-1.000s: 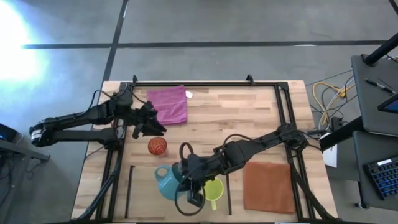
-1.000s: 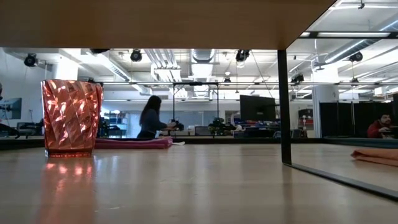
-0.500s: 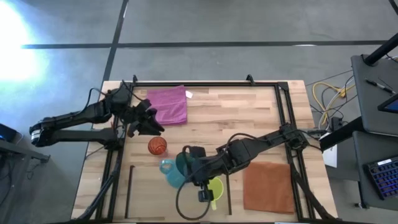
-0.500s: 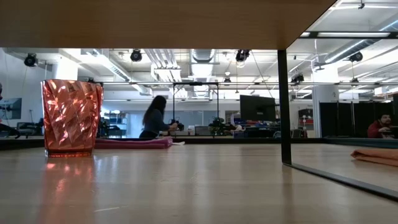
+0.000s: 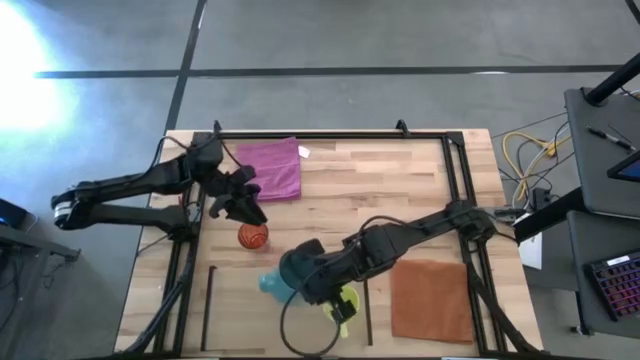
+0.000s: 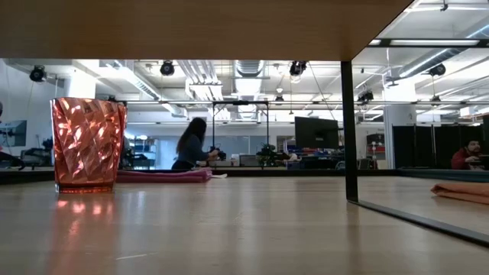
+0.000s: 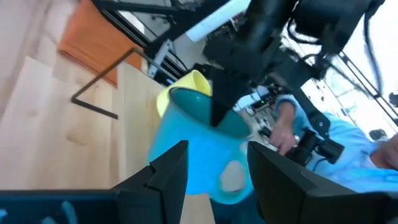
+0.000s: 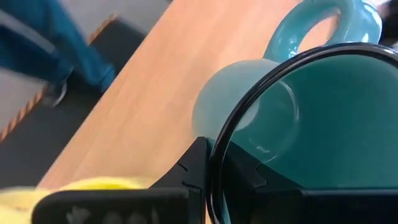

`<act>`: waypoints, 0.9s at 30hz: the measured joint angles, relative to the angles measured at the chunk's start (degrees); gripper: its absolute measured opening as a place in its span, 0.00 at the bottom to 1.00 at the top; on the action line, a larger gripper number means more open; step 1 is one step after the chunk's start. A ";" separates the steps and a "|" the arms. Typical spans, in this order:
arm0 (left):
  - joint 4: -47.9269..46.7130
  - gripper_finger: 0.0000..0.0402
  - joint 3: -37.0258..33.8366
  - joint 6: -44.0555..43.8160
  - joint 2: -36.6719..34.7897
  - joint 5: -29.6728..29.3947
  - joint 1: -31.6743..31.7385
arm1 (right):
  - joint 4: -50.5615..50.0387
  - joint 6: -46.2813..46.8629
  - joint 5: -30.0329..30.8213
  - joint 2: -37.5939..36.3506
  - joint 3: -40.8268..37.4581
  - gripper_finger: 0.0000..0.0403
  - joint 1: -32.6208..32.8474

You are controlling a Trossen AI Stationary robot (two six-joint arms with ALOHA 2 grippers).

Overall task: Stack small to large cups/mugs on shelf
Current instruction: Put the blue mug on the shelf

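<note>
My right gripper [image 5: 300, 280] is shut on the teal mug [image 5: 270, 284] over the shelf, a patch of wood between two black strips [image 5: 210, 305]. The mug also shows in the left wrist view [image 7: 199, 155]. The yellow mug [image 5: 343, 303] stands close by on the shelf, next to the right strip. The red-orange cup [image 5: 253, 236] stands upright on its base, as the low view [image 6: 86, 143] shows. My left gripper [image 5: 250, 212] is open and empty, just beyond the red-orange cup's far side. My right gripper holds the teal mug by its rim [image 8: 231, 144], on the side away from the handle [image 8: 323, 25]. One finger [image 7: 221, 99] is inside the mug and one outside. The fingers come from above. The mug is tilted; I cannot tell whether it touches the table.
A magenta cloth [image 5: 272, 168] lies at the far left and a rust-brown mat [image 5: 430, 298] at the near right. Black frame rails [image 5: 455, 170] run along the table's edges. A person [image 7: 323, 143] stands beyond the table.
My right gripper has turned over the teal mug and tipped it; the mug, which stood upright with its mouth open to the high view, is now mostly hidden under the gripper. My left gripper has gone a little toward the red-orange cup.
</note>
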 joint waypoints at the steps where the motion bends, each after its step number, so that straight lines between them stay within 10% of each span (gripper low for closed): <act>1: 0.87 0.37 0.08 0.00 0.61 0.37 0.00 | -0.75 -0.75 -0.74 0.33 -0.01 0.07 0.20; 27: 6.35 0.37 1.99 -0.82 20.26 7.46 -11.82 | 1.55 -6.48 -1.20 1.49 0.02 0.07 0.89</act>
